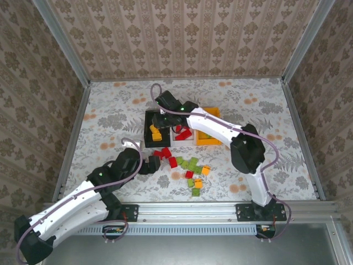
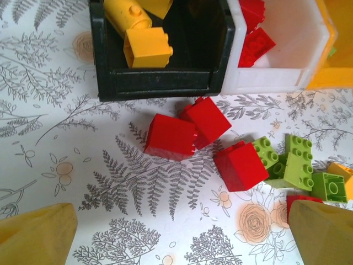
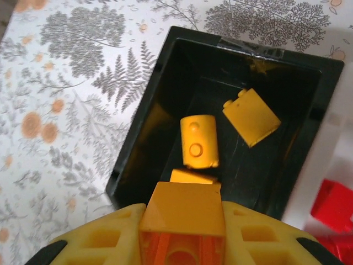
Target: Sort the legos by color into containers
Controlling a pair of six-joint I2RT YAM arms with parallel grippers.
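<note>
Floral paper covers the bench (image 1: 105, 121), walled in by patterned wallpaper. Just in front of the black bin (image 2: 160, 83), the left tool (image 2: 179, 234) hangs with its jaws spread wide and empty above red bricks (image 2: 171, 136) crowded close together. Over the black bin, the right tool (image 3: 185, 243) is pinched narrow on a yellow-orange brick (image 3: 185, 204), above three yellow pieces (image 3: 199, 142) on the bin floor. Right of the black bin stand the white bin (image 2: 276, 74), holding red bricks, then the orange bin (image 1: 209, 142). A drop could bounce off the pieces below and hop over the rim. The wide left jaws may catch two crowded reds, or shove one against the black bin's wall.
</note>
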